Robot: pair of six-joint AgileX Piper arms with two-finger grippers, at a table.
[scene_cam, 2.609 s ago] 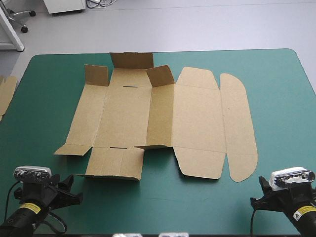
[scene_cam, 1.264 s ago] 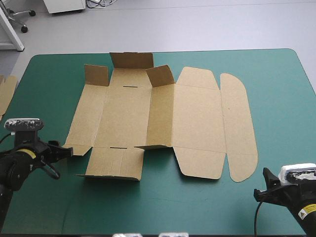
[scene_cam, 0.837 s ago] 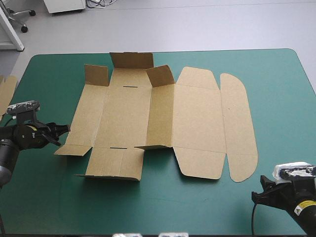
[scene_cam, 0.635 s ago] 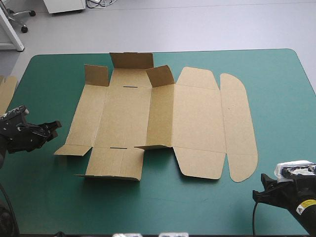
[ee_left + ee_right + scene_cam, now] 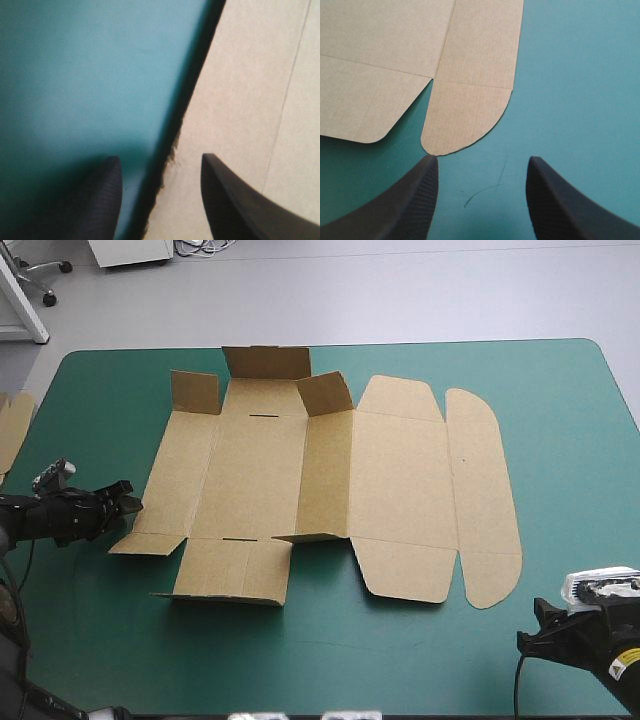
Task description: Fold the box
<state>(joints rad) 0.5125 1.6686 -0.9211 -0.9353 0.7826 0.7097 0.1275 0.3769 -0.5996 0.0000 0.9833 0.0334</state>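
Box (image 5: 330,490) mostly flat, far flaps raised, walls not yet folded; we poise left gripper (image 5: 128,502) wide at its 9 o'clock edge, right gripper (image 5: 481,161) wide at 5 o'clock.

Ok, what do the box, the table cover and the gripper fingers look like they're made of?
The box: brown corrugated board, matt; fine ribbing and pressed crease lines show in the right wrist view. The cover: teal-green, smooth, probably a mat or vinyl; a thin scratch-like mark shows. The right gripper's fingers: black, likely rubber or plastic, finely ribbed.
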